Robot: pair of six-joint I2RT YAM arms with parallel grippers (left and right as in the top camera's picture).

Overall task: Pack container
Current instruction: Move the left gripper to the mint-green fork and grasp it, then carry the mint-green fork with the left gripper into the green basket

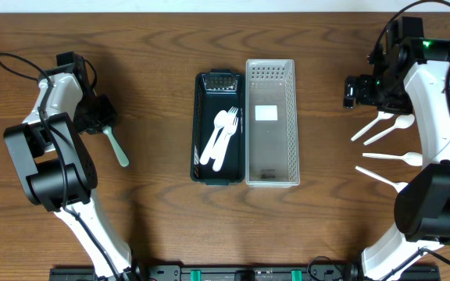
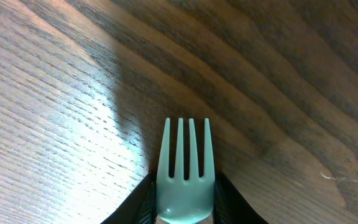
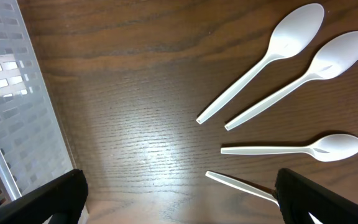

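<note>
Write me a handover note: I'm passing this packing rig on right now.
Left gripper: jaws shut on the green fork, left of the tray.
Right gripper: open, above bare table beside four spoons.
Done: white cutlery lies in the tray; the basket beside it holds no cutlery.
Left: pack the green fork, then the spoons.

Whole scene is set on a dark wood-grain table [image 1: 155,234], with soft glare patches [image 2: 86,118] caught on the grain.
</note>
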